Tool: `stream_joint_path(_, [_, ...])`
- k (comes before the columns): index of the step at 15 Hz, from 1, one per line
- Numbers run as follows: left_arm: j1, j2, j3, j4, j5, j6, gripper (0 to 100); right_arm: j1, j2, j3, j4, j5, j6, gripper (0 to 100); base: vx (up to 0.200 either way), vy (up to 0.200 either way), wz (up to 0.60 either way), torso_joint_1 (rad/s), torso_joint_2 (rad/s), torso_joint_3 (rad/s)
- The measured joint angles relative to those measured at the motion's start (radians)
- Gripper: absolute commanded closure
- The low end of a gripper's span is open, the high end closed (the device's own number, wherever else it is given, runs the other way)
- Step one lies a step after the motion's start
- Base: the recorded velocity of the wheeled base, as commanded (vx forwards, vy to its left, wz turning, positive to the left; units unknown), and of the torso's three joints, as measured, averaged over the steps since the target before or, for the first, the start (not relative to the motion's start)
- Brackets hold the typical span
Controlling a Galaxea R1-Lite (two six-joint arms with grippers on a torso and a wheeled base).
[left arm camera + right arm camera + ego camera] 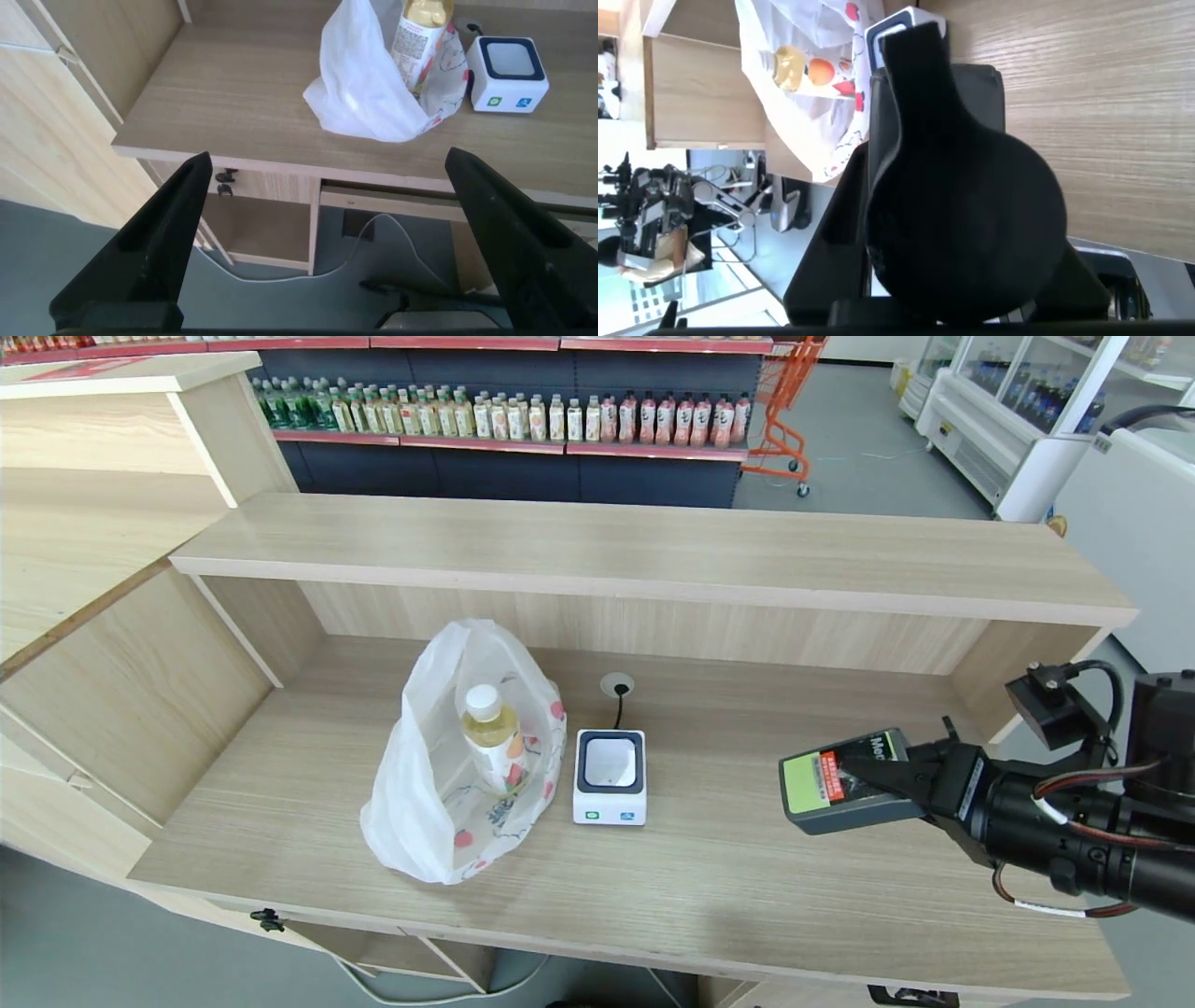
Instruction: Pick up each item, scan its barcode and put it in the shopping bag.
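Left pincer (329,159): fingers spread wide, nothing between them, out off the front edge of the surface (747,877).

Left of middle on the surface: white shopping bag (411,775) with red and orange fruit print, standing slumped, mouth open. Bottle (492,737) upright inside it, white cap, pale yellow drink, seen through the open mouth. The left wrist view has the same bag (360,89) and bottle (416,37).

Just beside the bag on its right, not clearly touching: small white scanner (609,775), dark window facing up, two small stickers on the front face. Black cable (618,709) runs from its back to a round hole in the surface.

Right of the scanner, well apart: dark grey box (831,789) with a green end and a red label, held in the air above the surface and tilted. Right pincer (859,784) is clamped on it, one black finger across the labelled face, arm coming in from the right edge. In the right wrist view the box (971,187) is a dark mass up close, with the bag (799,103) and scanner (896,23) beyond it.

Behind: raised wooden ledge (653,551) along the back of the surface, then a shelf (504,418) lined with drink bottles, an orange trolley (784,420), and white display freezers (1008,420) far right.
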Motion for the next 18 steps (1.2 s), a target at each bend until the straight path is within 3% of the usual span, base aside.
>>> stream_joint_path(3, [0.0,0.0,0.0,0.0,0.0,0.0,0,-0.001,0.014,-0.018,0.0,-0.004,-0.004,100,0.0,0.2,0.0,0.001,0.0,0.002])
stream_joint_path(8, [0.001,0.0,0.0,0.0,0.0,0.002,0,0.0,0.04,-0.052,0.0,-0.003,-0.017,100,0.0,0.0,0.0,0.0,0.0,0.0])
stream_joint_path(13, [0.0,0.0,0.0,0.0,0.0,0.002,0,0.01,0.045,-0.048,0.003,-0.02,-0.014,100,0.16,0.0,0.0,-0.004,0.0,0.006])
stream_joint_path(18, [0.0,0.0,0.0,0.0,0.0,0.0,0,0.09,0.119,-0.054,0.011,-0.111,-0.053,100,0.0,0.0,0.0,0.0,0.0,0.0])
